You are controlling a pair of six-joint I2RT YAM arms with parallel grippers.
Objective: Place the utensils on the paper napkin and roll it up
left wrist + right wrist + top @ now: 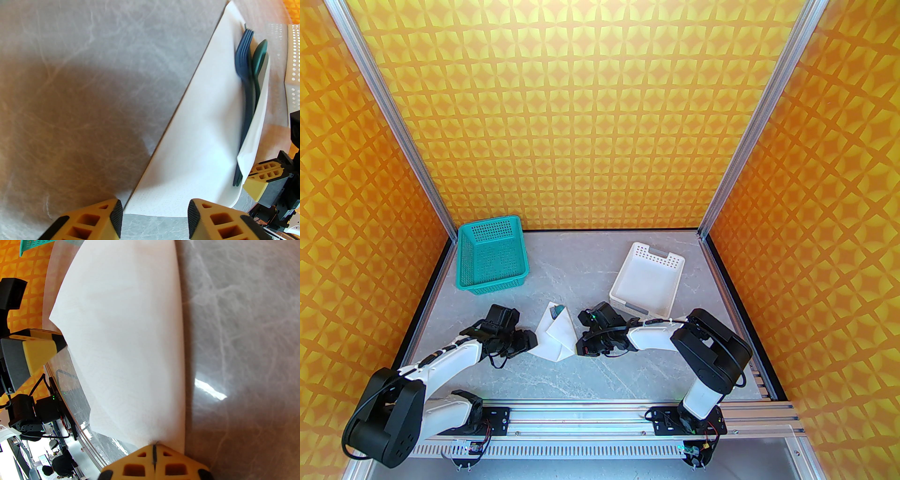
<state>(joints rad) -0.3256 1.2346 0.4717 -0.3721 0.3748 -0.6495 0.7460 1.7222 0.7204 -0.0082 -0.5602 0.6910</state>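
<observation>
Grey marbled table [600, 375] is carrying the paper napkin [557, 333] between both arms, the utensils [248, 77] lying lengthwise in its fold, the right end effector [154, 447] clenching its right edge, the left end effector [155, 218] gaping empty at its left corner.

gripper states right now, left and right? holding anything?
left gripper: open, jaws apart, holding nothing.
right gripper: closed, pinching the edge of the paper napkin.
</observation>
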